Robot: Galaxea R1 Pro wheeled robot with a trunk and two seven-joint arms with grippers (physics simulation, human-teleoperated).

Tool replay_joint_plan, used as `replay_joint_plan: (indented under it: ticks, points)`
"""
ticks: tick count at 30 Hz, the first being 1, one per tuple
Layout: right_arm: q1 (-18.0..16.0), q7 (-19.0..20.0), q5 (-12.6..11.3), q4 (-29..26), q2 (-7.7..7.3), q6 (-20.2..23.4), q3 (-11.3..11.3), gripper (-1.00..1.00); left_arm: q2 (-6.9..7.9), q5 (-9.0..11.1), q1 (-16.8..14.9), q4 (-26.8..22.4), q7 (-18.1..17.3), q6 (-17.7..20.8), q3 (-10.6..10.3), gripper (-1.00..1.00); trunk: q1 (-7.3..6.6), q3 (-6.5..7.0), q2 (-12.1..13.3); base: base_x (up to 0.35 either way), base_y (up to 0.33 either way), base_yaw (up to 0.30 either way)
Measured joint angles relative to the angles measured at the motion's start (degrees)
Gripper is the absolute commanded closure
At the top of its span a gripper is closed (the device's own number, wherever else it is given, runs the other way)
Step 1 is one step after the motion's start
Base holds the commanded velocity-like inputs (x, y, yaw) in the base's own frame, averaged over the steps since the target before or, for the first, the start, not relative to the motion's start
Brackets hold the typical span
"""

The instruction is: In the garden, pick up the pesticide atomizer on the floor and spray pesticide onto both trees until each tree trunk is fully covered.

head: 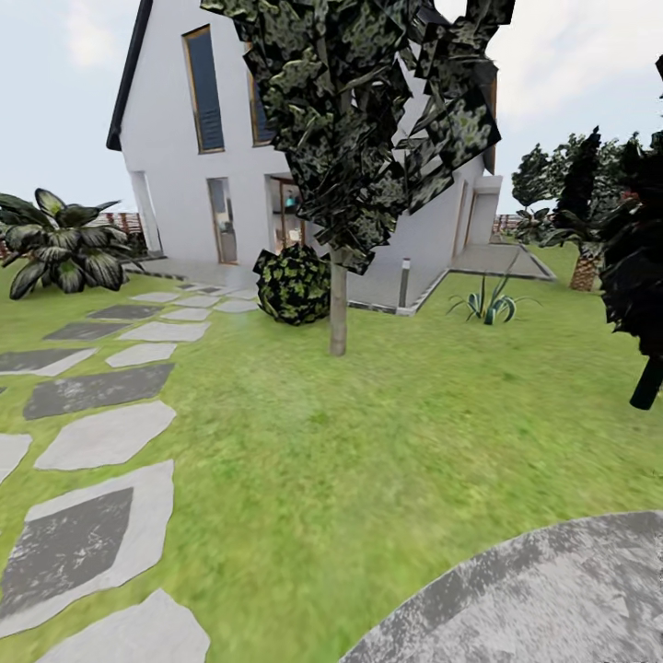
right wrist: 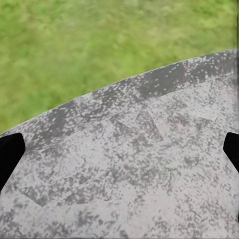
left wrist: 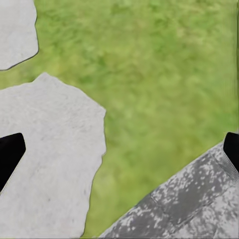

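One tree stands on the lawn ahead in the head view, its pale grey-brown trunk (head: 338, 313) straight and bare under a dark blocky crown (head: 368, 120). The pesticide atomizer is out of view; the second tree is the dark conifer at the right. In the left wrist view my left gripper (left wrist: 119, 154) is open, its black fingertips (left wrist: 9, 154) far apart over grass (left wrist: 159, 74) and a pale stepping stone (left wrist: 50, 164). The right wrist view has my right gripper (right wrist: 119, 154) open too, with nothing between its fingers, above mottled grey round paving (right wrist: 129, 169).
Grey stepping stones (head: 106, 433) run along the left toward the white house (head: 175, 184). A round bush (head: 293, 284) sits beside the trunk. A near-black conifer (head: 645, 276) stands close at the right, with a palm (head: 583, 272) beyond. The round paving (head: 552, 599) lies at the near right.
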Motion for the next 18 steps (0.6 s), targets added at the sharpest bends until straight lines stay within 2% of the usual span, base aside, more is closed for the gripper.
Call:
replay_joint_plan:
  ticks: [8, 18]
  points:
    - [-0.01, 0.00, 0.00, 0.00, 0.00, 0.00, 0.00, -1.00, 0.00, -0.01, 0.01, 0.01, 0.00, -0.01, -0.01, -1.00, 0.00, 0.00, 0.00, 0.304, 0.172, -0.293]
    - [0.00, 0.00, 0.00, -0.01, 0.00, 0.01, 0.00, -1.00, 0.00, -0.06, 0.00, 0.01, 0.00, -0.01, -0.01, -1.00, 0.00, 0.00, 0.00, 0.302, 0.097, -0.293]
